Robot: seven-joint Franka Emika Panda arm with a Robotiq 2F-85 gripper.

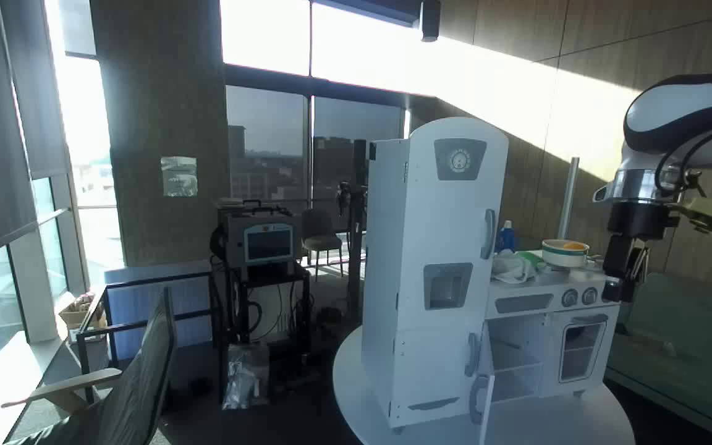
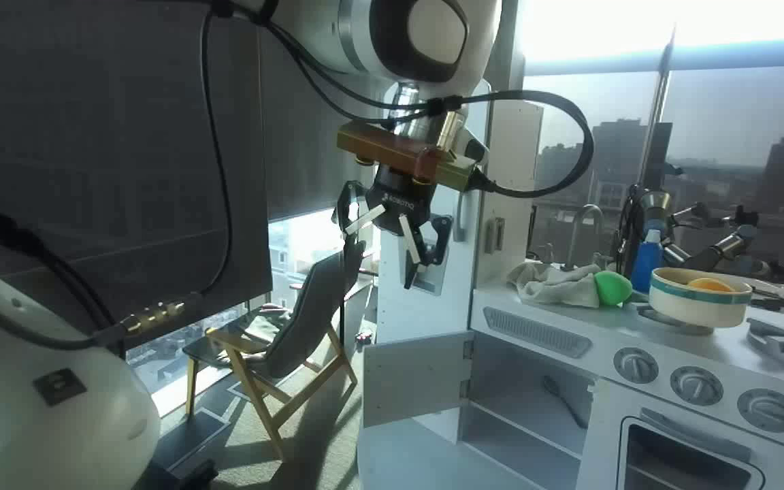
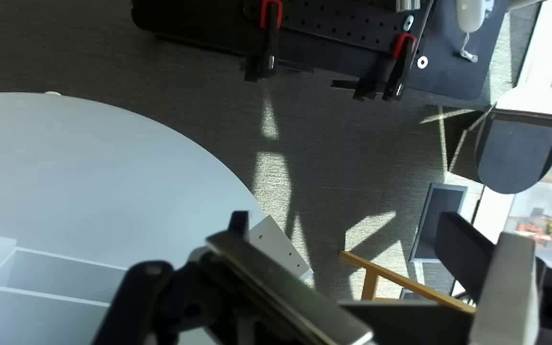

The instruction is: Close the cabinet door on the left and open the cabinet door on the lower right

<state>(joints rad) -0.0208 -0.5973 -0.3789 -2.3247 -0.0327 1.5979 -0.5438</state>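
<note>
Clearly, two doors sit low on the stove (image 2: 599, 358): the left door (image 2: 414, 381), at six o'clock in an exterior view, swung out, and the right door (image 2: 688, 454), at four o'clock, closed. One gripper (image 2: 382, 248) hangs at the clock's centre, apart from both, its two fingers (image 2: 410, 239) spread. Three knobs (image 2: 696, 386) line the front at four o'clock; around three o'clock sit one bowl (image 2: 695, 309), one bottle (image 2: 646, 265), one green thing (image 2: 613, 288) and one cloth (image 2: 561, 289). One spoon (image 2: 564, 401) shows between four and five o'clock, inside the cabinet (image 2: 508, 374). The bowl's rim partly hides one orange thing (image 2: 710, 284), and the right door's foot is cut off. The arm (image 1: 671, 117) is cut off near three o'clock in an exterior view, where just two knobs can be made out. From twelve to two o'clock in the wrist view, two clamps (image 3: 270, 43) merge with dark ground; both fingers blur.
</note>
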